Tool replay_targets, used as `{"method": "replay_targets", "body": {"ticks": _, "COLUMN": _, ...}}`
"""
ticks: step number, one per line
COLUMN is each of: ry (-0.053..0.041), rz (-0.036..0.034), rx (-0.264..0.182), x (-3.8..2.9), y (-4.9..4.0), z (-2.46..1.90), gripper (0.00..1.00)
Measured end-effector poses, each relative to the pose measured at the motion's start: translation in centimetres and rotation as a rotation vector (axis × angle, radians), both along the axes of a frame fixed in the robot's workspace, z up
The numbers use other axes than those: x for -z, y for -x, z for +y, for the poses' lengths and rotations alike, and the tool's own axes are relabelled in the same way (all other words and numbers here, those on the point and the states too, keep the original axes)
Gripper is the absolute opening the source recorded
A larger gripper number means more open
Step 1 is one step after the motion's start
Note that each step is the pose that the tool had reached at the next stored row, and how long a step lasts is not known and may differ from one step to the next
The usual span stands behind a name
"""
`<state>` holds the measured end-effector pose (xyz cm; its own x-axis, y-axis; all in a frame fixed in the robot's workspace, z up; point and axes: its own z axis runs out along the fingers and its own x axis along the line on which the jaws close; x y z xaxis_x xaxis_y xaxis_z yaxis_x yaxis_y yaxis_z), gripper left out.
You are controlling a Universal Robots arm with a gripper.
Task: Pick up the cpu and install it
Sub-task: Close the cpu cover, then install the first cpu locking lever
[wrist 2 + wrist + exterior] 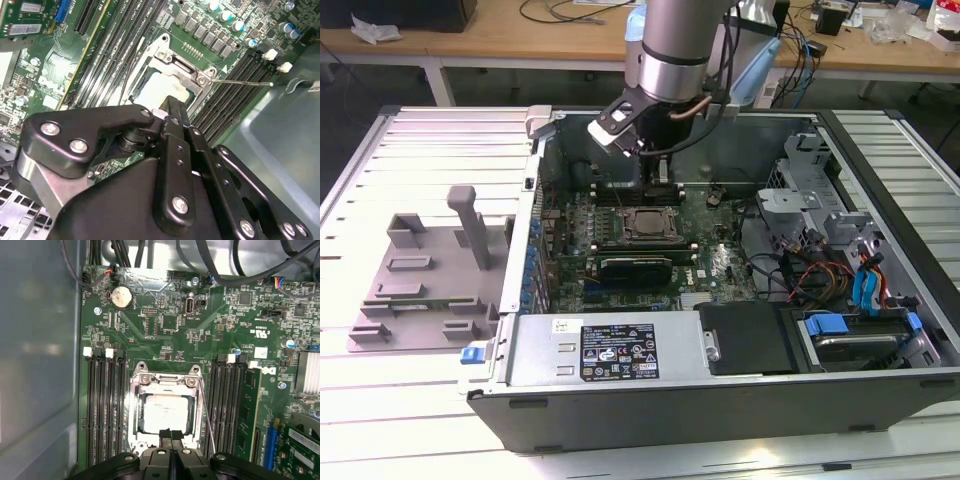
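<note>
The cpu (165,410), a flat square chip with a silvery-grey top, lies flat inside the metal socket frame (167,381) on the green motherboard. In the second wrist view the cpu (156,87) shows pale, just beyond my fingertips. My gripper (170,434) hangs above the socket, fingers pressed together with nothing between them. In the exterior view the gripper (663,172) sits inside the open computer case, just behind the cpu (650,225). A thin wire lever (240,82) sticks out beside the socket.
Black memory slots (105,405) flank the socket on both sides. A long black-finned card (635,268) lies in front of it. Drive cages and cables (820,250) fill the exterior view's right; a grey fixture (430,270) stands outside the case on the left.
</note>
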<state>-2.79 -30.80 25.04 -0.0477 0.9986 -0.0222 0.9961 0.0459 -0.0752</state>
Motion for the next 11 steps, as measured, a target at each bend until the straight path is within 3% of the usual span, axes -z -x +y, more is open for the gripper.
{"method": "replay_targets", "body": {"ticks": 2, "ry": -0.0002, "rz": -0.0001, "rx": 0.000, "x": -0.29, "y": 0.00, "z": 0.00, "gripper": 0.11}}
{"method": "replay_targets", "body": {"ticks": 11, "ry": -0.0003, "rz": -0.0001, "rx": 0.000, "x": -0.29, "y": 0.00, "z": 0.00, "gripper": 0.11}}
